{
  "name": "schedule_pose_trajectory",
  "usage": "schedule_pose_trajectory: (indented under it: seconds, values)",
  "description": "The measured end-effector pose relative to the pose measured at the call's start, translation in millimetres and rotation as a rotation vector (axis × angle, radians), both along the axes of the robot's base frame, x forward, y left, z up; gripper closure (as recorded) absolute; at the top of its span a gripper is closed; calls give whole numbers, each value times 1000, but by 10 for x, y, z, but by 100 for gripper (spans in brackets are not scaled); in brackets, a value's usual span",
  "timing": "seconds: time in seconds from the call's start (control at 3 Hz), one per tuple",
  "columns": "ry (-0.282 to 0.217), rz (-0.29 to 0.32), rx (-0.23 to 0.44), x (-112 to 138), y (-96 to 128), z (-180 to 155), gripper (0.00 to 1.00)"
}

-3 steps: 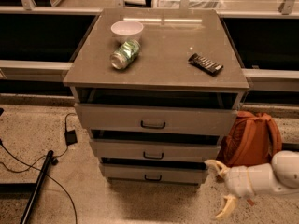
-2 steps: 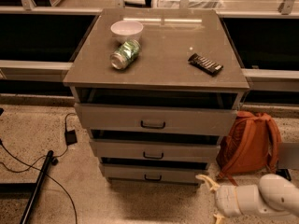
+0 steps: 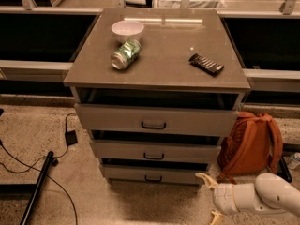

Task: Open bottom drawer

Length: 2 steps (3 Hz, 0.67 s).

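While pincer [image 3: 210, 198] hangs spread beside bottom drawer [image 3: 140, 173], lowest of 3, inside hidden.

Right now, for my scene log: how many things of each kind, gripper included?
Grey cabinet drawers: 3 (top drawer, middle drawer, bottom drawer)
White round bowl: 1
Green metal can: 1
Dark wrapped bar: 1
Orange backpack: 1
White gripper, floor-level, right of bottom drawer: 1
Total: 8

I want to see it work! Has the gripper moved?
Yes. The gripper dropped lower and left, away from the orange backpack, toward the bottom drawer.
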<state>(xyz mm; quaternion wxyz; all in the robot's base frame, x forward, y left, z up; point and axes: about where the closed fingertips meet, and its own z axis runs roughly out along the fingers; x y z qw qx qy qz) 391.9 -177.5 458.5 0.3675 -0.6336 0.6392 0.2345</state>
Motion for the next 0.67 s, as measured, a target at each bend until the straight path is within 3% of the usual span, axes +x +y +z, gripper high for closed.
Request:
schedule_pose_trajectory:
  seconds: [0.67]
  values:
    - [-21,102,-95,414,-62,-893,0]
